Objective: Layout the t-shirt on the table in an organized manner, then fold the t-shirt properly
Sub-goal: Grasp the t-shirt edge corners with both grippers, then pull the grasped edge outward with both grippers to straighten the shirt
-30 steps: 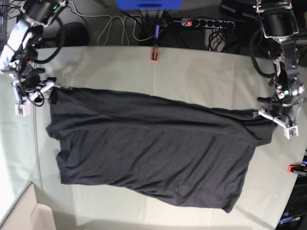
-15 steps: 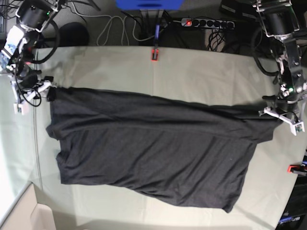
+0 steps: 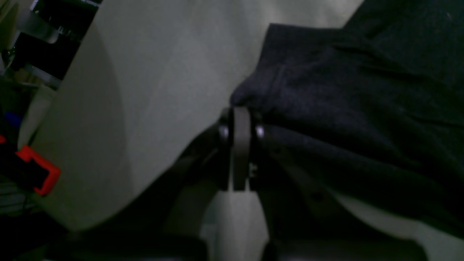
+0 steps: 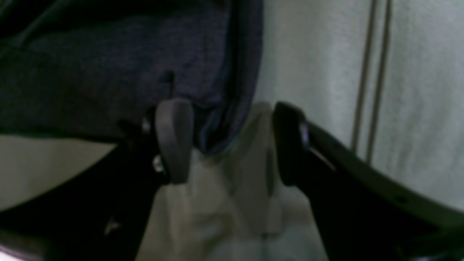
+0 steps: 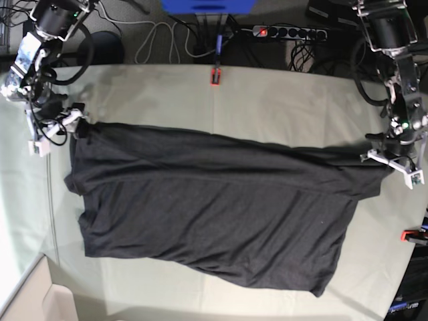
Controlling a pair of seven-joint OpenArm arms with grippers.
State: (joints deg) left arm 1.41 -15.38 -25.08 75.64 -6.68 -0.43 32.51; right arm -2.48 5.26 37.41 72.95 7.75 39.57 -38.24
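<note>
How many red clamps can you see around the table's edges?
2: one red clamp at the table's far edge, centre; another red clamp at its right edge in the base view. Others may be hidden.

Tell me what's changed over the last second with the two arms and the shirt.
The right gripper, open, swung slightly toward mid-table beside the t-shirt corner, gripping nothing. The left gripper, shut on the opposite corner, edged a little outward and stretched that edge further. The t-shirt's body, spread on the table, stayed put.
</note>
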